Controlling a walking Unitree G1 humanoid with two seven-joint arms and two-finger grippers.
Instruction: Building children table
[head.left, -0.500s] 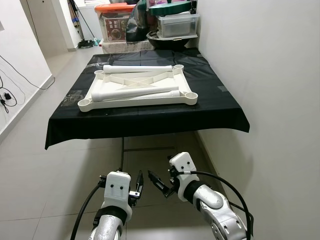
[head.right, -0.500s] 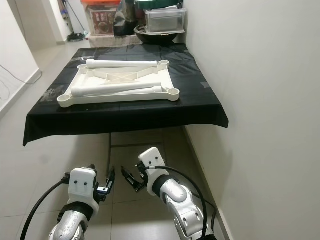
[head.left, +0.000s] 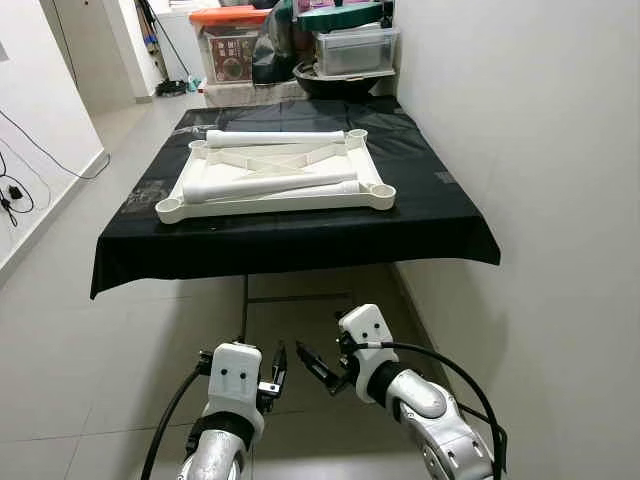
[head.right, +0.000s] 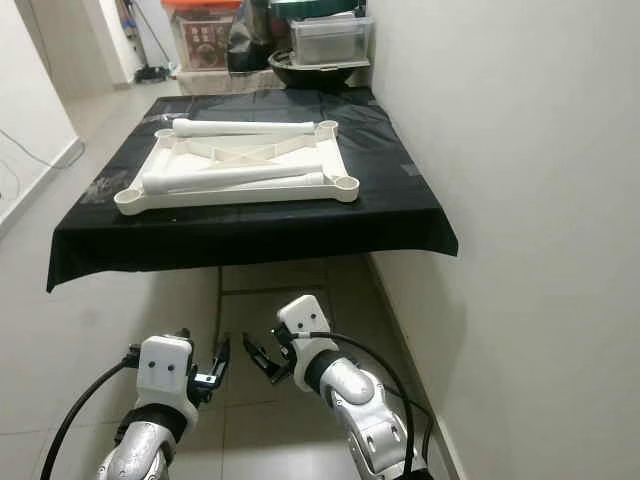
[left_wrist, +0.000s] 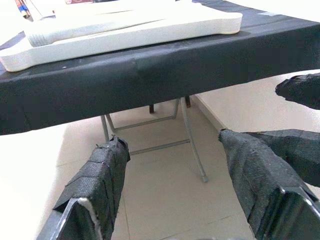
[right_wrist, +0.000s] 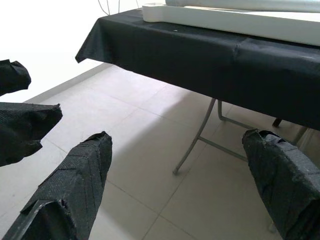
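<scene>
A white plastic children's table top (head.left: 275, 180) lies upside down on a folding table under a black cloth (head.left: 300, 235), with round sockets at its corners. Three white tube legs lie across it: one at the far edge (head.left: 275, 138), two nearer (head.left: 270, 186). Both my arms are held in front of the folding table, about level with its top. My left gripper (head.left: 277, 365) is open with nothing between its fingers (left_wrist: 100, 180). Just to its right, my right gripper (head.left: 312, 364) is also open and holds nothing, its fingers (right_wrist: 75, 185) spread wide.
A white wall (head.left: 540, 150) runs close along the right side of the folding table. Storage boxes (head.left: 235, 45) and a bag stand behind its far end. Metal legs (left_wrist: 192, 145) show under the cloth. Tiled floor (head.left: 60, 340) stretches to the left, with cables at the left wall.
</scene>
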